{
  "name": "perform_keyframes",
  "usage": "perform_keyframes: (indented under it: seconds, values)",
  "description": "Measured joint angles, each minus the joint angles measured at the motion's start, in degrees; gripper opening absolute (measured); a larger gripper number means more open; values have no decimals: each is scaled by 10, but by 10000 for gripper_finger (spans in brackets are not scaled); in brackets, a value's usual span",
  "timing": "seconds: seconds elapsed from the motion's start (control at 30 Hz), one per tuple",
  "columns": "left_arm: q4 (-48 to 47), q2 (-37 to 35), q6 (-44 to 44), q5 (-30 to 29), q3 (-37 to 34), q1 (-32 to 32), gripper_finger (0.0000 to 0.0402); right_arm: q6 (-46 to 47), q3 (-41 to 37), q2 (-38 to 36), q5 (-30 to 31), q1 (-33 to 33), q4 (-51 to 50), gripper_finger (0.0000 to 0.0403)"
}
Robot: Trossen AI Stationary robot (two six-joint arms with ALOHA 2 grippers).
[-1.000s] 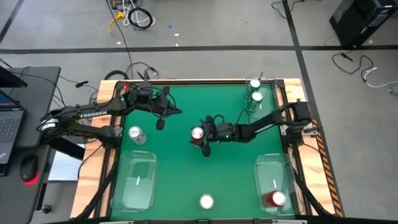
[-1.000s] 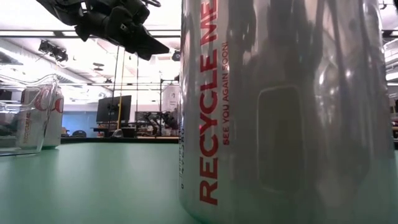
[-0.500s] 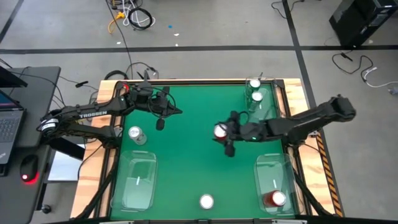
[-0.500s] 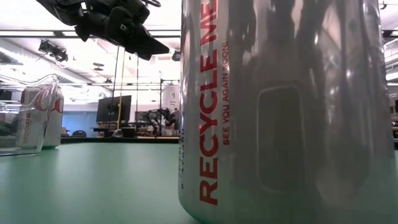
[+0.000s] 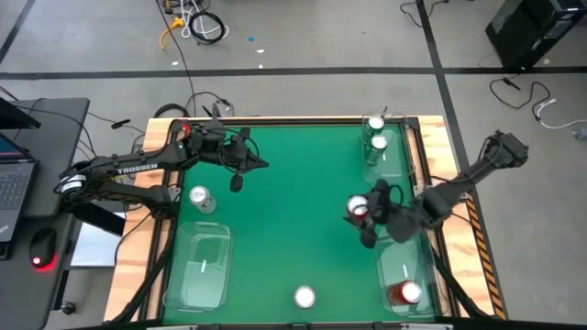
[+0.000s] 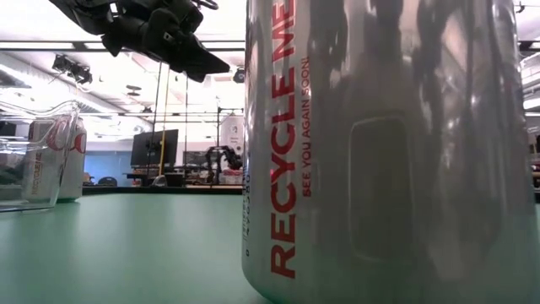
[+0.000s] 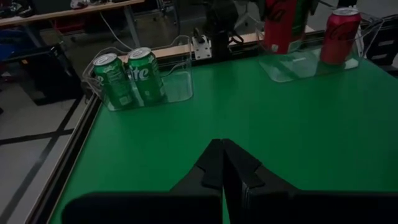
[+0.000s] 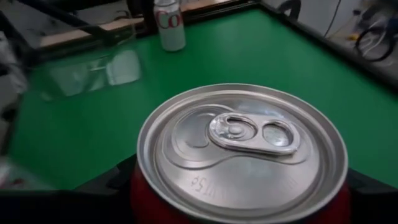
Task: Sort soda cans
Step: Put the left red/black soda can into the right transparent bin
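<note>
My right gripper (image 5: pixel 359 213) is shut on a red soda can (image 5: pixel 357 207) above the green table (image 5: pixel 284 229), just left of the near-right clear tray (image 5: pixel 404 252). That tray holds another red can (image 5: pixel 404 293). Two green cans (image 7: pixel 131 77) stand in the far-right tray (image 5: pixel 383 151). One silver can (image 5: pixel 200 197) stands on the table at the left, another (image 5: pixel 304 296) at the near edge. My left gripper (image 7: pixel 222 169) is shut on nothing and hangs above the table's far left (image 5: pixel 240 171). My right gripper pinches the red can between its two fingers (image 8: pixel 115 180), one on each side of the can's wall just under the silver top (image 8: pixel 242 149). The fingers come from the table's right, slanting down. The can stays upright, top up, lifted clear of the table (image 7: pixel 283 28).
An empty clear tray (image 5: pixel 202 266) sits near left. The near-edge silver can (image 6: pixel 388 152) fills most of the low view. A laptop (image 5: pixel 14 179) and a mouse lie on a side desk left of the table. Open green surface lies mid-table.
My right gripper has carried the red can from the table's middle toward the right edge and slightly nearer, rising and turning as it went. It now sits beside the near-right tray. The can has stayed upright in the hold.
</note>
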Motion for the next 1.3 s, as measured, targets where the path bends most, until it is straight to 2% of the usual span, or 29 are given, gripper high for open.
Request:
perform_keyframes:
  seconds: [0.2,0.4,0.63,0.83,1.07,1.2,1.3]
  values:
    - [5,0,-11,0,0,0,0,147,0,-19,58,100,-76,290]
    - [17,0,-15,0,0,0,0,273,0,-21,69,182,-164,290]
    - [17,0,-30,-3,0,0,0,348,0,-21,84,262,-226,290]
    - [29,0,-35,-8,0,0,0,447,0,9,101,312,-327,290]
    - [37,0,-40,-8,0,0,0,543,-60,50,152,363,-288,290]
    - [44,0,-41,-9,0,0,0,549,-100,72,192,380,-219,290]
    - [44,0,-43,-9,0,0,0,549,-125,92,199,381,-173,290]
